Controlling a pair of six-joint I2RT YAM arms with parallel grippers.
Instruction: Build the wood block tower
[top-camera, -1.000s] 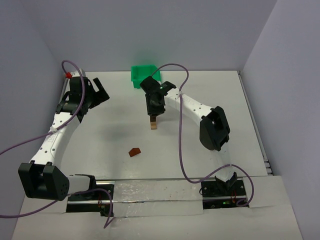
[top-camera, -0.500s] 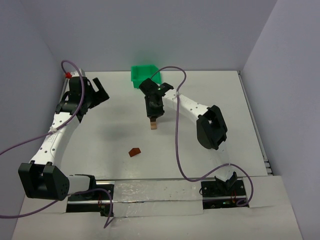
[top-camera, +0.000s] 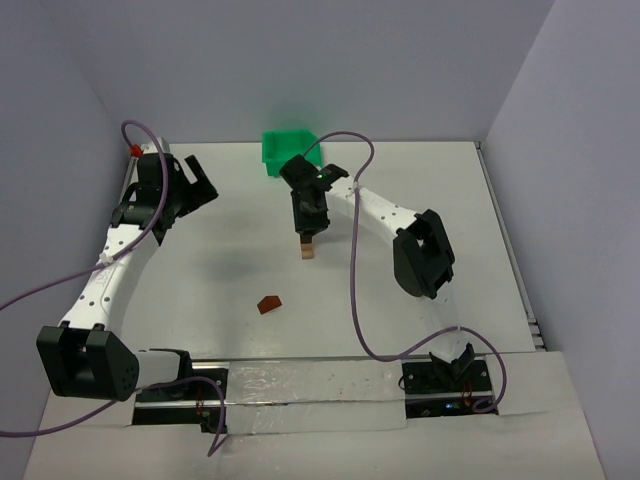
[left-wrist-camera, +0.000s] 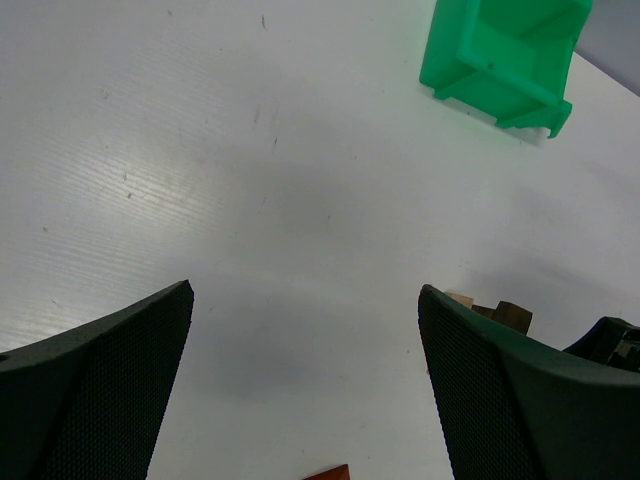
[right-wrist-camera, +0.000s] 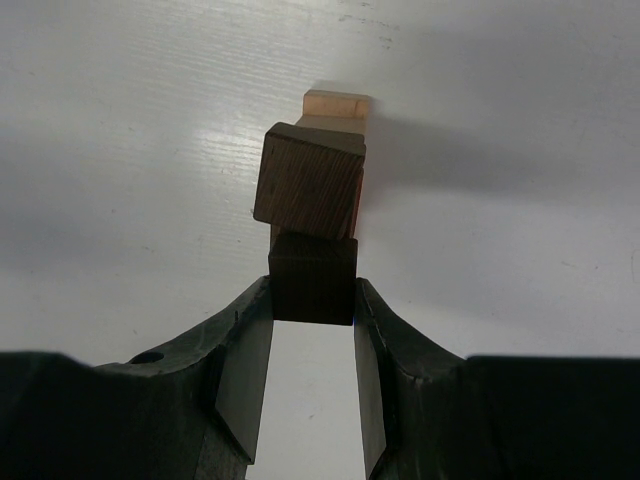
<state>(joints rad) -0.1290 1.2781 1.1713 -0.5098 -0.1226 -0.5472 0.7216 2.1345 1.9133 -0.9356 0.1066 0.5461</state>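
The wood block tower (top-camera: 307, 251) stands mid-table as a narrow stack. In the right wrist view a light tan block (right-wrist-camera: 336, 103) is lowest, and a brown cube (right-wrist-camera: 310, 180) sits above it, turned askew. My right gripper (right-wrist-camera: 313, 292) is shut on a dark brown cube (right-wrist-camera: 313, 277) at the top of the stack; it also shows in the top view (top-camera: 308, 232). A reddish-brown block (top-camera: 268, 304) lies alone on the table nearer the arm bases. My left gripper (top-camera: 197, 181) is open and empty at the far left, with the stack (left-wrist-camera: 505, 314) beside its right finger.
A green plastic bin (top-camera: 290, 150) stands at the back of the table behind the stack, also in the left wrist view (left-wrist-camera: 500, 55). The reddish-brown block's corner (left-wrist-camera: 330, 473) shows at the bottom of the left wrist view. Walls close in the left, back and right.
The right arm's elbow has shifted slightly left and its wrist has settled over the stack. The left arm and the loose block have not moved.
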